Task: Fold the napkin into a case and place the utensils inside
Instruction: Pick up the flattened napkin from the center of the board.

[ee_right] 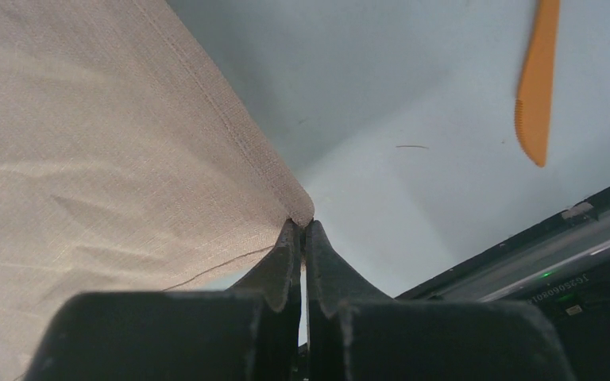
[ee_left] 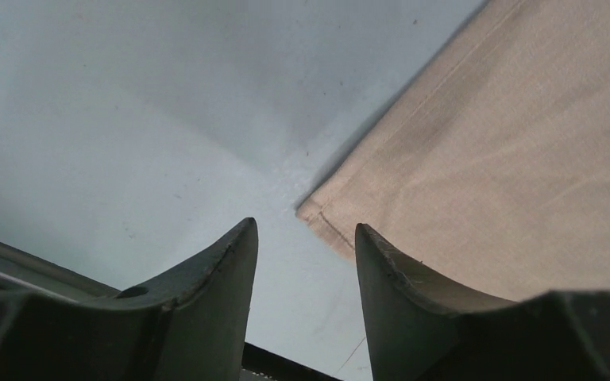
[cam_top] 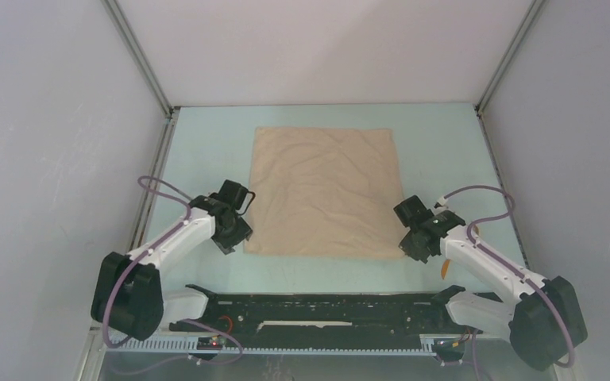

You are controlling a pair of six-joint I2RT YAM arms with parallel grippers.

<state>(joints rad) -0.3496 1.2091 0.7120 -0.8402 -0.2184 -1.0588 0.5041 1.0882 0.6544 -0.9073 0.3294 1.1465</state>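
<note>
The beige napkin (cam_top: 323, 190) lies spread flat on the pale table, lightly creased. My left gripper (ee_left: 306, 225) is open, its fingers straddling bare table just short of the napkin's near-left corner (ee_left: 322, 213); nothing is between them. In the top view the left gripper (cam_top: 237, 236) sits at that corner. My right gripper (ee_right: 302, 225) is shut, pinching the tip of the napkin's near-right corner (ee_right: 300, 208); the top view shows the right gripper (cam_top: 407, 246) at that corner. One orange utensil (ee_right: 536, 87) lies on the table to the right; the top view shows only a sliver of the utensil (cam_top: 444, 267) beside the right arm.
A black rail (cam_top: 318, 305) runs along the near edge between the arm bases, and its end (ee_right: 524, 254) shows close to the right gripper. Grey walls enclose the table on the left, back and right.
</note>
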